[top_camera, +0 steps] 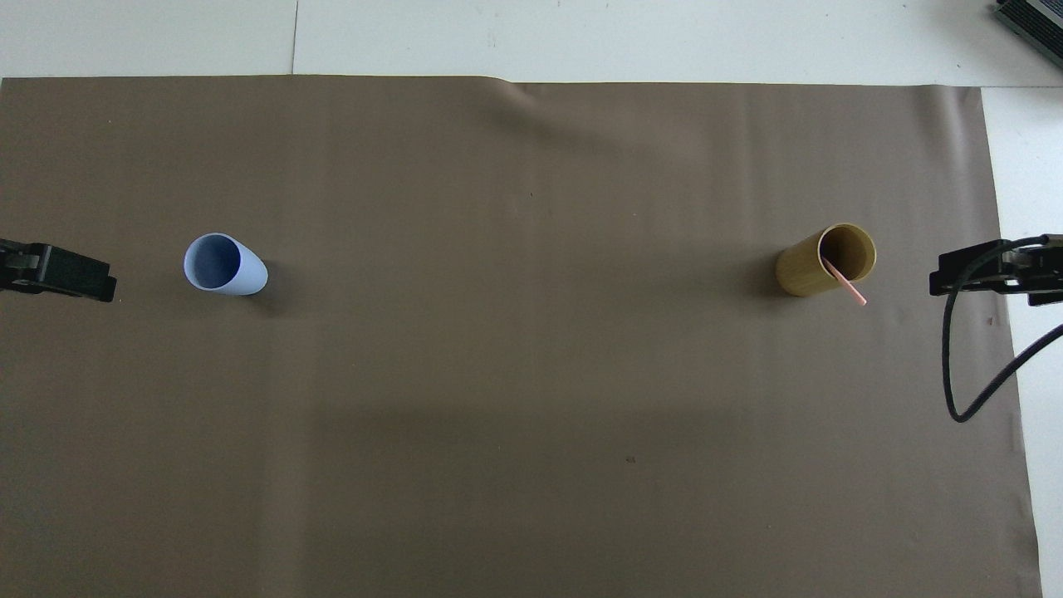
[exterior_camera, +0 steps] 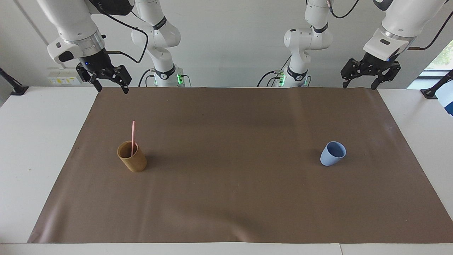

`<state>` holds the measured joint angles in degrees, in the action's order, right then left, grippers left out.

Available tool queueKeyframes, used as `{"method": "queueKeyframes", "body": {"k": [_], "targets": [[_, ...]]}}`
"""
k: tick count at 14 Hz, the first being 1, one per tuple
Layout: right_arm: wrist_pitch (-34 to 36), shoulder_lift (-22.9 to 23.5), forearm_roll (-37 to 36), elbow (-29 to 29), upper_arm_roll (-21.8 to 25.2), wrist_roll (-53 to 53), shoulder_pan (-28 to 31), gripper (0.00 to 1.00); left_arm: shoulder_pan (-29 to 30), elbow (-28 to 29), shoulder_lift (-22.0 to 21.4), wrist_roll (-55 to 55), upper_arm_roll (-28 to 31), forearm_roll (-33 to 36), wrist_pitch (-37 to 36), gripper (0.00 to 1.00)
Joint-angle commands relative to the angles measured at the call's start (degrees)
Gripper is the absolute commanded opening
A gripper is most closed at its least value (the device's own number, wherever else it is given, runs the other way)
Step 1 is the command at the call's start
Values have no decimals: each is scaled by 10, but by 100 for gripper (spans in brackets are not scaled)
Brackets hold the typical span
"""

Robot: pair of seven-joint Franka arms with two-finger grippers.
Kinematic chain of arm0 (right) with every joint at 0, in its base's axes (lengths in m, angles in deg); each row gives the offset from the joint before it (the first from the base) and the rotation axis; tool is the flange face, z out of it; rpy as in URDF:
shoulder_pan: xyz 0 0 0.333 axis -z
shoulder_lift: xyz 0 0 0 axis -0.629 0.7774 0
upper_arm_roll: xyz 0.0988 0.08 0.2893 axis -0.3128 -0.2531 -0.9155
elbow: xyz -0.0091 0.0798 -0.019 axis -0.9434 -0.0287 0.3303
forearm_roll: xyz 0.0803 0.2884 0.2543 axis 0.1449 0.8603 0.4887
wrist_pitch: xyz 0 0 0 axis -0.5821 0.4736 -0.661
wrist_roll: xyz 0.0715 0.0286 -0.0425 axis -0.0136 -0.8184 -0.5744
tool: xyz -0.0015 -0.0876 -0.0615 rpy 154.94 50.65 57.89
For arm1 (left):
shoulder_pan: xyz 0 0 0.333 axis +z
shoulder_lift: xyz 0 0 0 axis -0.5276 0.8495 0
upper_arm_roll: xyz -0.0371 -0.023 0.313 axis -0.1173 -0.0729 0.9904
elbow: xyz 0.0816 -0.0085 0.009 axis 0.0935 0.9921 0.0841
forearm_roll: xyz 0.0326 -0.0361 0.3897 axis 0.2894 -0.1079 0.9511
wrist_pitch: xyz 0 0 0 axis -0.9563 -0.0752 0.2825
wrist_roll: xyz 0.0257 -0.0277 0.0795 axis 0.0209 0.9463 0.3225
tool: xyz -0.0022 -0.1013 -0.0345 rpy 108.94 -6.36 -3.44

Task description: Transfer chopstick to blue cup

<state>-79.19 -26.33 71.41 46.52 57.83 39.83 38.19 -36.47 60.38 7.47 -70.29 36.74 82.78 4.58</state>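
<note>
Thin pink chopstick (exterior_camera: 133,136) upright in tan cup (exterior_camera: 132,161); both grippers' fingers apart, empty.

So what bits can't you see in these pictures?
- Lower part of the chopstick: hidden inside the tan cup in both views, so how it rests at the bottom is unknown.
- Bottom of the blue cup: the facing view shows only part of its inside.
- Left claw and right claw: cut off by the edges of the overhead view.
</note>
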Motion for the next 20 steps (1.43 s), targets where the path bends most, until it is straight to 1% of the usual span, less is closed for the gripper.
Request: {"method": "queueKeyframes", "body": {"k": [1,2,3,5,8,11,15,18,20], "targets": [[10,-3,-8,0,-2,-8,-1,100,9,19,-9,-8,-2,-1,57,100],[11,-3,-8,0,-2,-9,-1,100,16,22,-7,-11,-2,-2,81,100],[11,-3,-8,0,-2,-12,-1,100,18,23,-2,-17,-2,-2,90,100],[8,-3,-7,1,-2,-11,-1,100,23,24,25,-67,-2,-2,100,100],[-2,-5,-7,5,-2,-7,-1,100,46,45,63,-73,-2,-2,172,100],[-4,-9,-6,12,-1,-11,3,100,65,87,84,-75,-2,-3,243,100],[-18,-13,-6,21,-2,-7,1,100,72,126,116,-82,-2,-3,303,100],[-18,-13,-6,24,-1,-7,3,100,68,182,122,-76,-3,-3,342,100],[-18,-13,-6,25,-1,-7,3,100,67,219,122,-76,-3,-3,393,100]]}}
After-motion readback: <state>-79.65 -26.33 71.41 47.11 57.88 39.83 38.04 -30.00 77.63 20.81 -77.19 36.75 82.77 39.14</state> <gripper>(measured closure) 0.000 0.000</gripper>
